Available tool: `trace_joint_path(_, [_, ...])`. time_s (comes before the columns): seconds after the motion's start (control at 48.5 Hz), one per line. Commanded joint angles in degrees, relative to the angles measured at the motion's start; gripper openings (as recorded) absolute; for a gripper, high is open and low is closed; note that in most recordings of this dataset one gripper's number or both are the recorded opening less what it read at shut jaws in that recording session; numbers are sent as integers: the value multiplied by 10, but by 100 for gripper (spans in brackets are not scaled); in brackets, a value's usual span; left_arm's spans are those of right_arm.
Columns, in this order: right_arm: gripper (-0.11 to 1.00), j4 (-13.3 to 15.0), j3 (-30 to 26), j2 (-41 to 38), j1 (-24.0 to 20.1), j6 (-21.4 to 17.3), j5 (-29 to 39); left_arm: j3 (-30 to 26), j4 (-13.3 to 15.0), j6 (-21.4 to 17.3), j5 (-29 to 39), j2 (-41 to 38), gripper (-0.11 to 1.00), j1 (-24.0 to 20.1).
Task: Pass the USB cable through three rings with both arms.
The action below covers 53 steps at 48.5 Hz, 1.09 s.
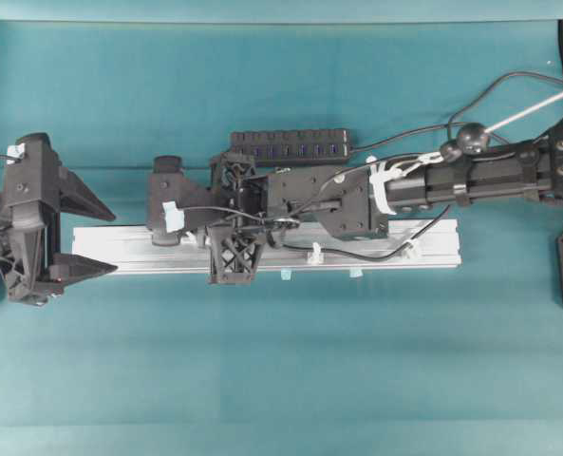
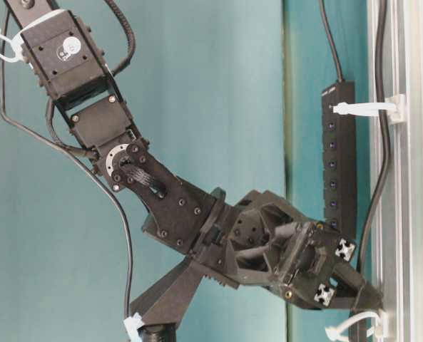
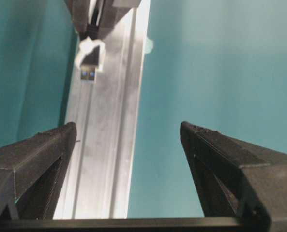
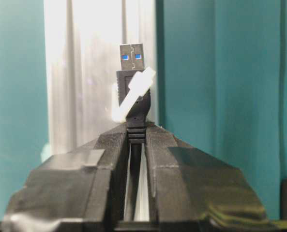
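Note:
My right gripper (image 4: 137, 130) is shut on the USB cable just behind its black plug (image 4: 132, 72). The plug's metal tip pokes through a small white ring (image 4: 133, 92), and from the left wrist view it shows under that ring (image 3: 90, 50). Two more rings (image 1: 315, 254) (image 1: 409, 249) stand on the silver rail (image 1: 120, 249); the thin black cable (image 1: 357, 255) runs through both. The right arm reaches across the middle, low over the rail. My left gripper (image 1: 115, 239) is open and empty at the rail's left end, facing the plug and well short of it.
A black multi-port hub strip (image 1: 290, 144) lies behind the rail with its own cord trailing right. Pale blue tape tabs (image 1: 287, 275) (image 1: 356, 274) sit at the rail's front edge. Teal cloth covers the table.

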<state>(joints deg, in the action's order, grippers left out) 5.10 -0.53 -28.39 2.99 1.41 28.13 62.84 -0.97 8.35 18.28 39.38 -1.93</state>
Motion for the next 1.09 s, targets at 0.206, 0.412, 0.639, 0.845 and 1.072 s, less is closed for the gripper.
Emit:
trace_joint_path(0.206, [-7,-2,-15,5,-10,16,-11,-5,-2,0,-4,0,93,0])
trace_joint_path(0.412, [-7,-2,-11,9,-11,35,5,-6,-2,2,-4,0,93,-1])
trace_joint_path(0.639, [-7,-2,-1,13,-14,71,34,-6,-2,2,-4,0,93,-1])
trace_joint_path(0.845, [-7,-7,-7,11,-14,74,11,-6,-2,2,-4,-1,93,0])
trace_joint_path(1.072, [-7,-23,-10,11,-11,66,-2,-5,-2,2,-4,-3,93,0])
